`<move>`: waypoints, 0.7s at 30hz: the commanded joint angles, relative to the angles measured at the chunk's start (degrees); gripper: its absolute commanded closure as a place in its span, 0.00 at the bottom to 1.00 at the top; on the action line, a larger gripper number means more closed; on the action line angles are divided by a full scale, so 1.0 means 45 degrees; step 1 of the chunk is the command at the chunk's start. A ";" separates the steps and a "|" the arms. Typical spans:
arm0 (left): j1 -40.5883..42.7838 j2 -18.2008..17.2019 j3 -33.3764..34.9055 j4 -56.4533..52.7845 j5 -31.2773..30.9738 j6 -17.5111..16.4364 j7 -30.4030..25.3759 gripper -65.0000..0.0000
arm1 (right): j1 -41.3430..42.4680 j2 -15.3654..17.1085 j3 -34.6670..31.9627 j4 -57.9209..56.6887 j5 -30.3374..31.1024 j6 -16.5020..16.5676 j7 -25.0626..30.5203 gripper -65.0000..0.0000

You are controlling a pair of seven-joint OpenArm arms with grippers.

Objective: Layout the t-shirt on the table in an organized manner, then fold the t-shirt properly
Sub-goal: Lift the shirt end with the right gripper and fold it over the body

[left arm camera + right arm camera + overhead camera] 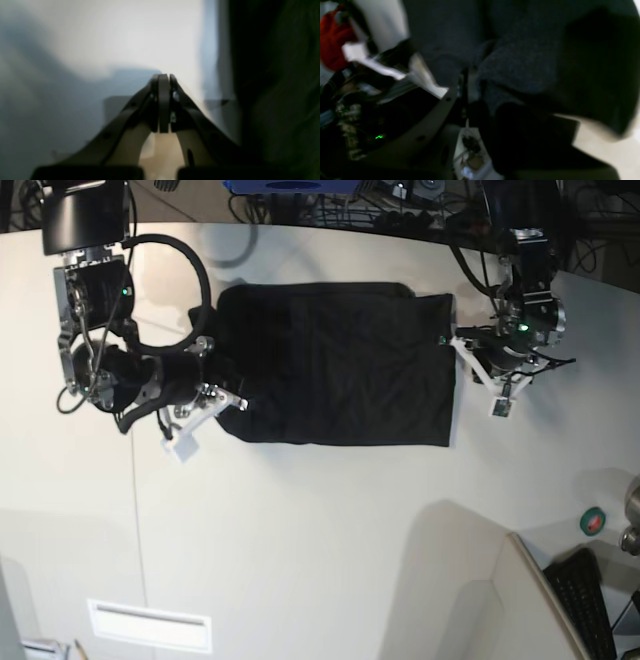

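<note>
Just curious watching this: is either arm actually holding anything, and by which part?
The right end effector pinches the shirt at its side edge. The left end effector is shut on nothing.

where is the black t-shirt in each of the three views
Left wrist: the t-shirt is a dark blurred mass along the right edge, beside the shut left gripper.
Right wrist: it fills the upper middle and right, with the right gripper pinching its edge.
Base: it lies flat at upper centre.
Shared landmark: the off-white table.
</note>
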 commanded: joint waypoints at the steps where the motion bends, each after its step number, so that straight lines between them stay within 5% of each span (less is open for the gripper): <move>1: 0.0152 0.0180 0.0397 0.0049 -0.0068 -0.0493 0.0451 1.00 | 0.0305 -0.0099 0.0053 0.0335 0.0220 -0.0125 -0.0082 1.00; 6: 0.0464 0.0278 0.1472 0.0693 0.0010 -0.0493 0.0490 1.00 | 0.0539 -0.0860 -0.0045 0.0354 0.0220 -0.0183 -0.0492 1.00; 15: 0.0523 0.0278 0.1882 0.0811 0.0010 -0.0493 0.0490 1.00 | 0.1594 -0.0978 -0.3698 -0.0056 0.0200 -0.0242 0.0954 1.00; 21: 0.0620 0.0258 0.1804 0.0811 0.0010 -0.0493 0.0490 1.00 | 0.2337 -0.1447 -0.5417 -0.1131 0.0200 -0.1375 0.1735 1.00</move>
